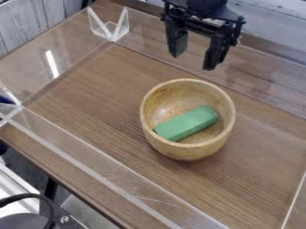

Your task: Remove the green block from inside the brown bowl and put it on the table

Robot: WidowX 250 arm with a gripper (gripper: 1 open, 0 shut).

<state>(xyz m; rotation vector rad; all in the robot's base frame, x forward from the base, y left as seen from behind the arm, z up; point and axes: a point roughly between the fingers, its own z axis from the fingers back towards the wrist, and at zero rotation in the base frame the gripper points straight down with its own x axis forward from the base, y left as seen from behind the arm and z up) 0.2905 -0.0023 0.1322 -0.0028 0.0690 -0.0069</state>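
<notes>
While the gripper [199,50] hangs wide open and empty, the green block [187,123] lies below and nearer the camera, inside the brown bowl [156,99], long axis diagonal.

Soft, even light; glare streaks the acrylic walls [48,61]; the small frame looks slightly blurred, perhaps compressed.

The block [187,123] is plain green. The bowl [188,119] is light brown wood. The counter [107,94] is darker brown with wood lines. The tool [199,52] looks black.
</notes>
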